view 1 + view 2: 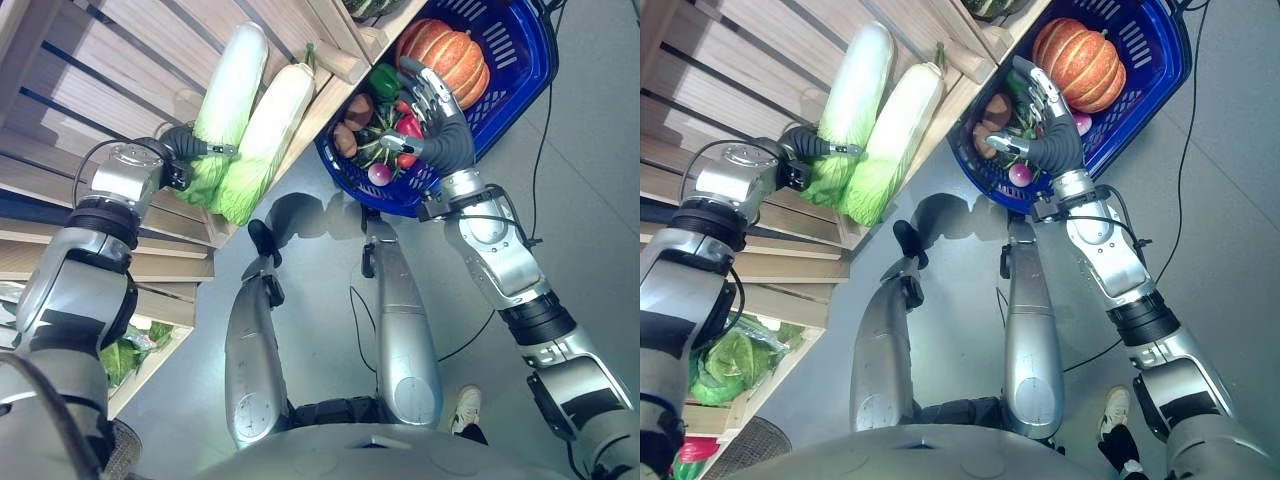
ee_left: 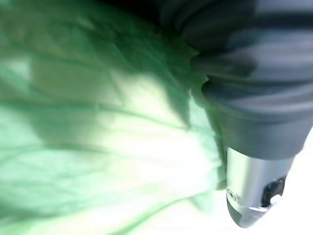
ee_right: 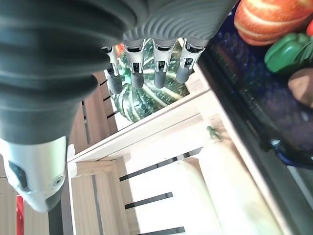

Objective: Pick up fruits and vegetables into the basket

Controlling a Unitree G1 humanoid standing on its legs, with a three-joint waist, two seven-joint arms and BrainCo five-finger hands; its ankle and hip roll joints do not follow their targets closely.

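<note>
Fingers (image 3: 155, 68) of the right hand (image 1: 437, 115) hang straight and loose, holding nothing; we log them open, over the blue basket (image 1: 520, 62). Just beyond their tips in the basket lies an orange pumpkin (image 1: 446, 55); beside them sit a green pepper (image 1: 383, 80), a red pepper (image 1: 410, 127), brown round pieces (image 1: 352, 122) and a small pink radish (image 1: 379, 174). Past the fingertips, the right wrist view shows a dark green striped squash (image 3: 146, 95) in the wooden crate (image 3: 146, 132).

The left hand (image 1: 190, 145) sits against the leafy end of a napa cabbage (image 1: 222, 110) on the slatted wooden shelf (image 1: 110, 50). Its fingers, all but the thumb, are hidden behind the leaves, so we cannot tell whether they grip. That cabbage lies long-axis diagonal, white stem end pointing away from the hand and up the shelf, green leaf end at the hand. A second napa cabbage (image 1: 262, 140) lies parallel, touching it, on the far side from the hand.
</note>
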